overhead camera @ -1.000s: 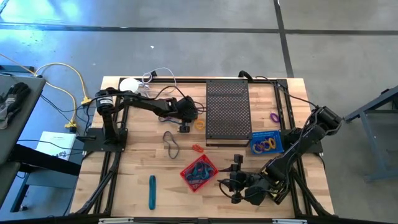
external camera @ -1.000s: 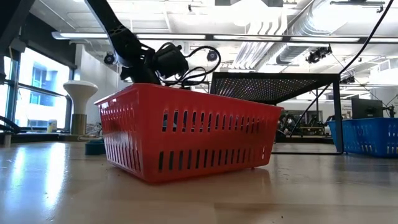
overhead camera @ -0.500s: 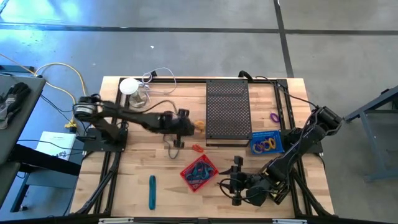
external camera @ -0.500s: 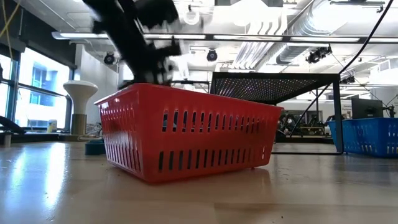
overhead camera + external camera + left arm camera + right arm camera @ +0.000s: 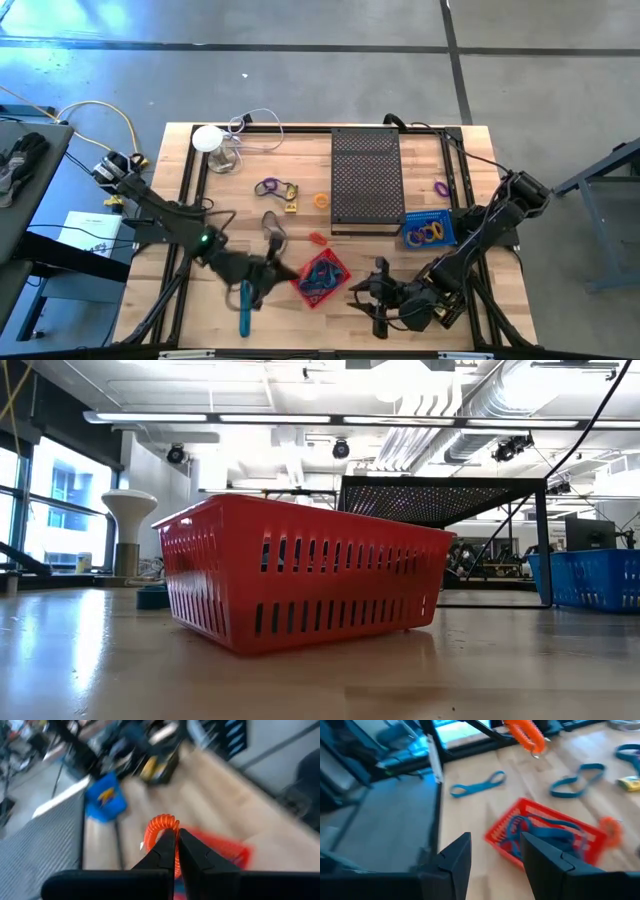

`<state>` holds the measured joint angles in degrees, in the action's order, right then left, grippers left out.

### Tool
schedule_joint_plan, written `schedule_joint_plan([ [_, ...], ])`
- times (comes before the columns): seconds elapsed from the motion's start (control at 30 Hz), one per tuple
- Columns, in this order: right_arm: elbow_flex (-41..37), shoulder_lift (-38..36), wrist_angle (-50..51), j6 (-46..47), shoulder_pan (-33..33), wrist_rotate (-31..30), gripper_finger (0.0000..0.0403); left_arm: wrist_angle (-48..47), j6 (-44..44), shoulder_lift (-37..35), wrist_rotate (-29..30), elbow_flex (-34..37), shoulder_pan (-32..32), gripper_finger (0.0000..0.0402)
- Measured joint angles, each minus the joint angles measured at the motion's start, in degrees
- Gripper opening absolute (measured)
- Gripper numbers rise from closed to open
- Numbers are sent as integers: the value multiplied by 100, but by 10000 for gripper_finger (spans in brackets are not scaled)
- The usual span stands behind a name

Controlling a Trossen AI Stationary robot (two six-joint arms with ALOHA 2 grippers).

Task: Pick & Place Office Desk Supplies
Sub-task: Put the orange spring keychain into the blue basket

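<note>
My left gripper (image 5: 176, 837) is shut on an orange coiled loop (image 5: 161, 826), just left of the red basket (image 5: 320, 277); it looks blurred in the high view (image 5: 268, 272). The basket holds blue loops (image 5: 540, 827). My right gripper (image 5: 492, 852) waits open at the basket's right (image 5: 378, 293). On the table lie a teal band with looped ends, a grey loop (image 5: 272, 228), a purple loop (image 5: 267, 187), a yellow packet (image 5: 290, 205), an orange ring (image 5: 321, 200) and a small orange piece (image 5: 316, 238). My left gripper pinches the orange coiled loop at one side of its coil (image 5: 167, 831) between its two fingertips. The rest of the coil stands out beyond the tips. In the right wrist view the loop (image 5: 525, 732) is lifted clear above the table.
The black perforated tray (image 5: 365, 180) lies at the far middle. To its right sit a blue basket (image 5: 428, 229) with yellow rings and a purple ring (image 5: 440, 187). The white round object with its cable (image 5: 207, 137) stands at the far left. Bare wood shows near the left edge (image 5: 215, 320).
My left arm has swept fast from beside the tray toward the near edge, ending left of the red basket and out of the low view. Its shift uncovers the purple loop and yellow packet.
</note>
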<state>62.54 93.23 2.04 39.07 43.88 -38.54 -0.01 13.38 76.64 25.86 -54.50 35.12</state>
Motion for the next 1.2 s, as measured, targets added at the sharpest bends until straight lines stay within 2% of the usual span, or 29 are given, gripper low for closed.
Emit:
schedule_joint_plan([
  [0.1,4,143,-580,-284,0,246,155,448,-98,96,-1,0,343,1],
  [0.23,4,460,-1678,-1521,-12,471,155,1259,-496,269,-11,0,572,1],
  [0.37,2,882,-2932,-2913,-104,223,155,1575,-858,431,-262,-4,668,1],
  [0.5,2,1091,-3839,-3764,-263,1,161,1682,-1105,547,-479,-4,654,1],
  [0.77,2,1126,-3872,-4044,-594,493,219,1738,-1208,719,-605,-4,519,1],
  [0.9,2,1126,-3871,-4056,-820,1110,245,1737,-1311,724,-819,-4,364,1],
  [1.0,2,1126,-3874,-4037,-951,1501,251,1744,-1341,723,-880,-4,254,1],
  [1.2,2,1126,-3868,-4039,-1034,1792,237,1755,-1323,723,-882,-4,106,1],
])
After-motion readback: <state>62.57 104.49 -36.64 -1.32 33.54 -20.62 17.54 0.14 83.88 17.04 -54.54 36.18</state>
